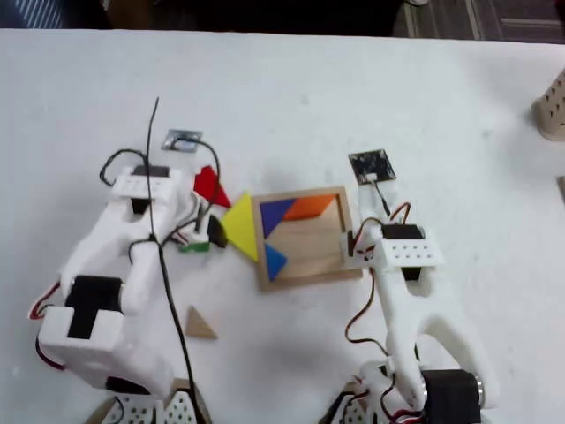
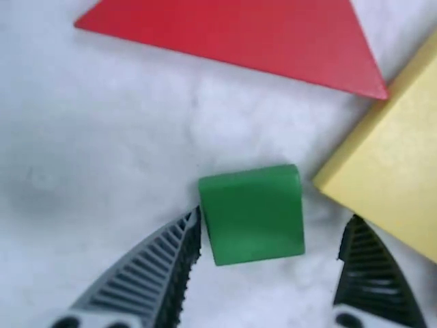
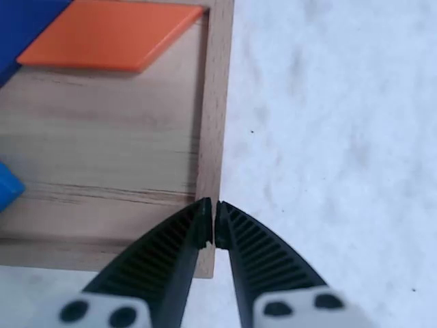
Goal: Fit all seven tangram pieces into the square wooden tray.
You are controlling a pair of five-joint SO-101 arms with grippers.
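In the tray (image 1: 309, 276), three pieces (image 1: 308, 207); four outside

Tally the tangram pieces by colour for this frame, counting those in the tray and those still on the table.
Red triangle: 1
Yellow triangle: 1
Green square: 1
Bare wood triangle: 1
Orange parallelogram: 1
Dark blue triangle: 1
Light blue triangle: 1
Total: 7, of which 3 lie in the wooden tray.
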